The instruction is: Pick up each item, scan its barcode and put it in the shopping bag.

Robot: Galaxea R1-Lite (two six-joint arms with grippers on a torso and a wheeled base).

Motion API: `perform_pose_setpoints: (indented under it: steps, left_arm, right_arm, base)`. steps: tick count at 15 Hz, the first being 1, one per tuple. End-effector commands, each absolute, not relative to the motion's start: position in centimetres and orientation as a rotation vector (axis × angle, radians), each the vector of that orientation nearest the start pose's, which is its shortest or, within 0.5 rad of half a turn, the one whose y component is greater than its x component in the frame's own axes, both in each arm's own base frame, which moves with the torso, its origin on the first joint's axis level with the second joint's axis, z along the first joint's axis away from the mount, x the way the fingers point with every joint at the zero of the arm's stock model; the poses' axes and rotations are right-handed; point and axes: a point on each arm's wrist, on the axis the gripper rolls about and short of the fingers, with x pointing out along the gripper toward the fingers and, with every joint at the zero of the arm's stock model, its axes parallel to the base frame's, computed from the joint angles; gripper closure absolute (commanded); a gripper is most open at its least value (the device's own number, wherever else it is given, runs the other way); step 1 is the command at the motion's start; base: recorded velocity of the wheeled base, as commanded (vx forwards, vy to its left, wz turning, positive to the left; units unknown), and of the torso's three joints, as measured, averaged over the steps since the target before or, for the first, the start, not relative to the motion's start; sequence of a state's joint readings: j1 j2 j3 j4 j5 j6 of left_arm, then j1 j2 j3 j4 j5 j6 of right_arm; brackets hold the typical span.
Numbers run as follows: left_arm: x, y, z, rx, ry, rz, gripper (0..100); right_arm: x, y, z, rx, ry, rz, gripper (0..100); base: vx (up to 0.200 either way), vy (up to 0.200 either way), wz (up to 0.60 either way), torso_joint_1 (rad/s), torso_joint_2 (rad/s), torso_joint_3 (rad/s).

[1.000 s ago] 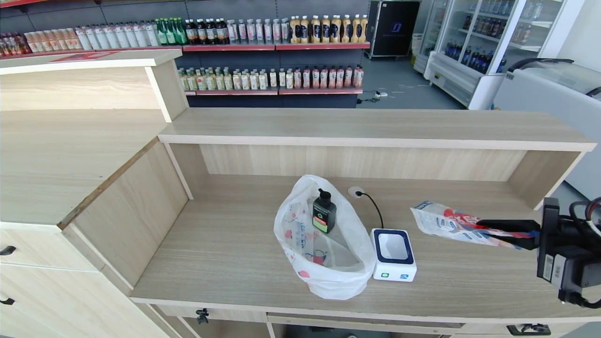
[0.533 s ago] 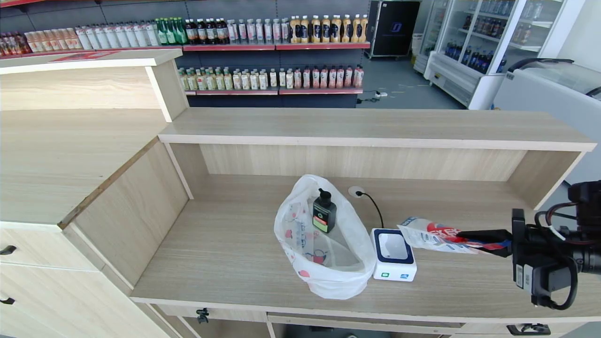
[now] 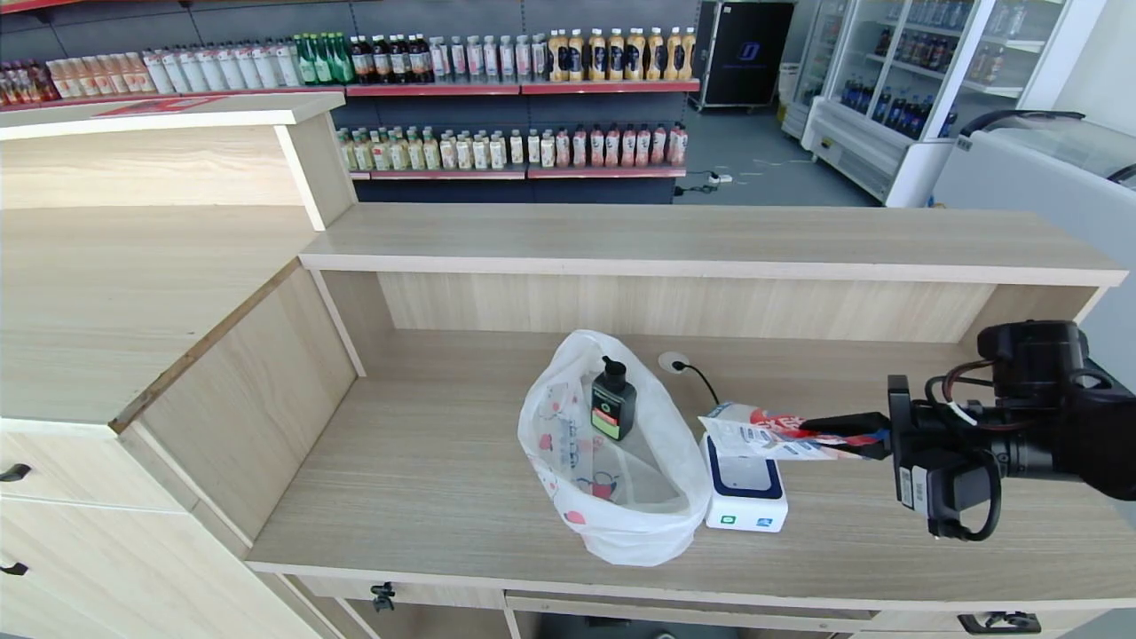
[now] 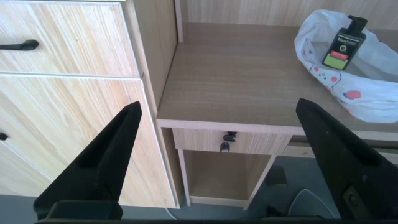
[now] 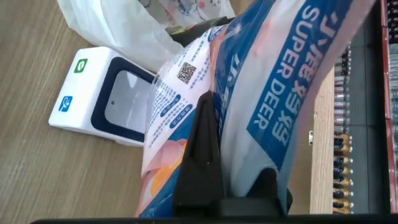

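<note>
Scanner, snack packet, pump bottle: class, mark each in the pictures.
scanner [image 3: 744, 479], head view, on its window.
snack packet [image 3: 754, 434], head view, on its white end.
pump bottle [image 3: 612, 401], head view, on its black body.

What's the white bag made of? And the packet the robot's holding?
The crinkly white shopping bag with red and blue prints looks like thin, soft plastic: it wrinkles, slumps and seems half see-through. The glossy blue, white and red snack packet seems to be shiny plastic film, perhaps foil-lined inside; it creases and glints.

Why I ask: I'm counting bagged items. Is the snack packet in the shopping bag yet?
Out. The right gripper holds the snack packet in the air over the scanner, beside the shopping bag.
</note>
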State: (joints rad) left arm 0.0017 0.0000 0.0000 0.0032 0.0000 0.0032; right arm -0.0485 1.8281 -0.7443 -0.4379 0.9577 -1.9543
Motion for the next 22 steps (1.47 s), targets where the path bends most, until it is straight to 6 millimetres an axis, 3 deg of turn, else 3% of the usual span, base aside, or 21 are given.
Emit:
perform_pose_setpoints:
  steps: [1, 6, 22]
  left_arm:
    - [-2.3, 0.0, 7.5, 0.003, 0.005, 0.002, 0]
    - [-2.3, 0.0, 7.5, 0.003, 0.005, 0.002, 0]
    - [-2.3, 0.0, 7.5, 0.003, 0.005, 0.002, 0]
  right_arm:
    - [31.0, 1.3, 11.0, -1.421, -0.452, 1.104, 100]
    - [32.3, 3.0, 10.0, -1.394, -0.545, 1.152, 100]
    - [33.6, 2.7, 8.2, -1.396, -0.540, 1.143, 100]
  base:
    - [0.000, 0.000, 0.00, 0.000, 0.00, 0.000]
    - [0.000, 0.000, 0.00, 0.000, 0.00, 0.000]
    - [0.000, 0.000, 0.00, 0.000, 0.00, 0.000]
